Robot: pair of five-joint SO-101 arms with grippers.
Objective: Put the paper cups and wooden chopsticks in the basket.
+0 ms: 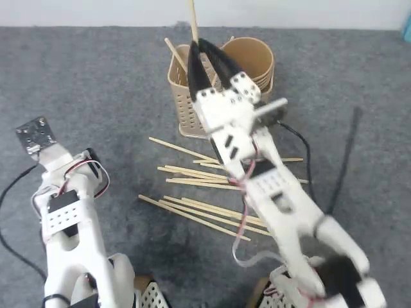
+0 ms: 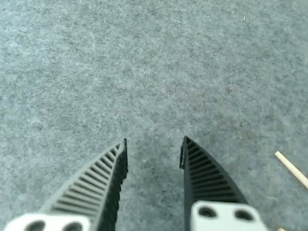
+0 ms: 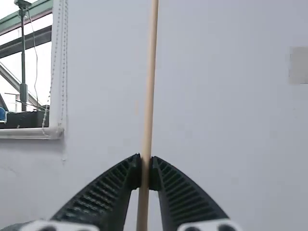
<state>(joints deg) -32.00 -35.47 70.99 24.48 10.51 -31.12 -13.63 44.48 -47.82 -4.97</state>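
While the right gripper (image 1: pixel 199 43) hangs directly over the basket (image 1: pixel 186 109), it is clenched on a single chopstick (image 1: pixel 192 19) that stands nearly upright, its upper end rising past the far side of the basket. Seen from the right wrist, that gripper (image 3: pixel 146 163) pinches the chopstick (image 3: pixel 151 72) between both black ribbed fingers (image 3: pixel 115 187), with a white wall (image 3: pixel 231 96) and a window (image 3: pixel 29 72) behind it. The basket is a beige slotted tub on the grey desk (image 1: pixel 96 83), and another stick (image 1: pixel 174 54) leans out of its left corner. Brown paper cups (image 1: pixel 257 54), nested in a stack, sit at the basket's right side; the arm hides whether they stand inside the basket or just against it. Loose chopsticks (image 1: pixel 192 181) lie scattered flat on the desk on the near side of the basket, some under the right arm. The left arm (image 1: pixel 64 212) is well away from the basket, to its near left. Its gripper (image 2: pixel 154 142) is released, fingers spread apart above bare desk, grasping nothing, with one chopstick tip (image 2: pixel 291 168) lying off to one side of it.
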